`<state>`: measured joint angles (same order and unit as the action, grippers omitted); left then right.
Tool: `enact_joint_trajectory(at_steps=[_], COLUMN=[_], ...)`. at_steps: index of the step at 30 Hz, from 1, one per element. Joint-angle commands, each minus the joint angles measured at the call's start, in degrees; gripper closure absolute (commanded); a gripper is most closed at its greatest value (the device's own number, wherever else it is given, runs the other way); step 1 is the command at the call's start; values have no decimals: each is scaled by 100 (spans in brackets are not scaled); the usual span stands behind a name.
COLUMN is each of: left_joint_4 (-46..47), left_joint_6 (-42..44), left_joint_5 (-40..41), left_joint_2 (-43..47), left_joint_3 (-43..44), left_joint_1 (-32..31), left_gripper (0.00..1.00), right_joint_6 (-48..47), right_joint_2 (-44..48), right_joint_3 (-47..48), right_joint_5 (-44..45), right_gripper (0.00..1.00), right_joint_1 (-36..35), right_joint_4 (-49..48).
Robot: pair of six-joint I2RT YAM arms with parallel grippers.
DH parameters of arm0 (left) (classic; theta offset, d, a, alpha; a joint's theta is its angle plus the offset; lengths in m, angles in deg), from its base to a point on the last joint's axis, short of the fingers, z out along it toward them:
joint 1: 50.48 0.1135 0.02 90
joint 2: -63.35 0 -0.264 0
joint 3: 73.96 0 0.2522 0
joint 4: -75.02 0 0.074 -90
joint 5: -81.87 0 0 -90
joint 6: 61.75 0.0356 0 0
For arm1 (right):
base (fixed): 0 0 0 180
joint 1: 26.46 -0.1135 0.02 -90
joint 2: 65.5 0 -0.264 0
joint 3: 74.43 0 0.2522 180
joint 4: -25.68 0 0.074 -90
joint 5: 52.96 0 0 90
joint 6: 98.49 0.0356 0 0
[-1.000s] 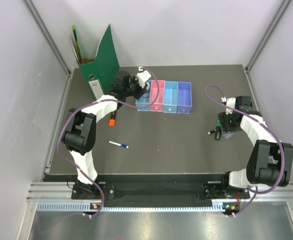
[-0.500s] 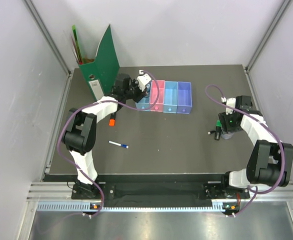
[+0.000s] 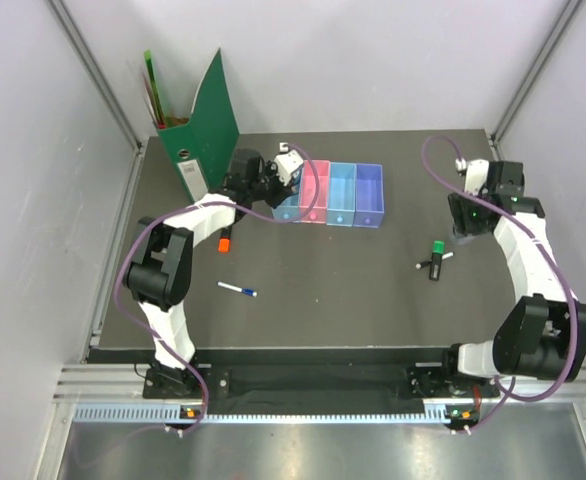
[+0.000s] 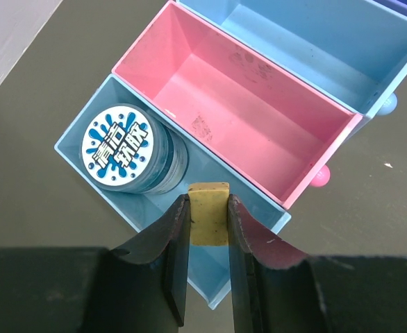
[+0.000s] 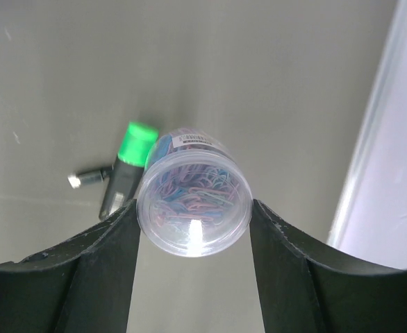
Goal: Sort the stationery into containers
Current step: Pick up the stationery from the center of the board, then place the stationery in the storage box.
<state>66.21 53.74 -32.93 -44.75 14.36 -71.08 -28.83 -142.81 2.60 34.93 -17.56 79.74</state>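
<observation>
My left gripper (image 4: 209, 202) is shut on a small yellowish block (image 4: 210, 220) and holds it over the blue tray (image 4: 205, 165), next to a round disc with a blue-and-white label (image 4: 117, 146) lying in that tray. In the top view this gripper (image 3: 278, 178) is at the left end of the tray row. My right gripper (image 5: 193, 216) is shut on a clear round tub of coloured paper clips (image 5: 193, 205), held above the table. The black green-capped marker (image 5: 127, 170) lies below it, and also shows in the top view (image 3: 436, 258).
The pink tray (image 3: 316, 190), light blue tray (image 3: 341, 195) and purple tray (image 3: 369, 195) stand in a row. An orange-and-black highlighter (image 3: 224, 240) and a white pen with blue cap (image 3: 237, 290) lie on the left of the table. The green file holder (image 3: 198, 130) stands at the back left.
My right gripper has lifted the clear tub from beside the marker and moved back and to the right. My left gripper barely moved over the blue tray, then stayed.
</observation>
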Motion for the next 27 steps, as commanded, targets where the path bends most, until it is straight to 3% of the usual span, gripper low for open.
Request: enact_joint_trajectory(at_steps=[1,11,19,23,27], left_joint_4=[24,-3,-29,-29,-29], left_joint_6=[131,315,324,316,263], left_joint_5=[-122,-61,-25,-17,10], left_joint_2=[105,-159,-361,-432,-450], left_joint_3=[58,84,164,181,234], left_joint_1=[-32,-32,-32,-32,-40], left_gripper=[100,99,73,68,49], right_joint_6=[214,425,425,399,382], right_joint_2=[-90,-1064,-2023,-2611,-3130], right_joint_3=[906,2399,3384,3955,4387], right_joint_5=[-219,-272,-334,-404,-439], right_gripper=[61,60,60,59,59], right_joint_1=[-81,-1092,-1585,-1769,-2006], right_joint_4=[-101,-364,-575,-628,-663])
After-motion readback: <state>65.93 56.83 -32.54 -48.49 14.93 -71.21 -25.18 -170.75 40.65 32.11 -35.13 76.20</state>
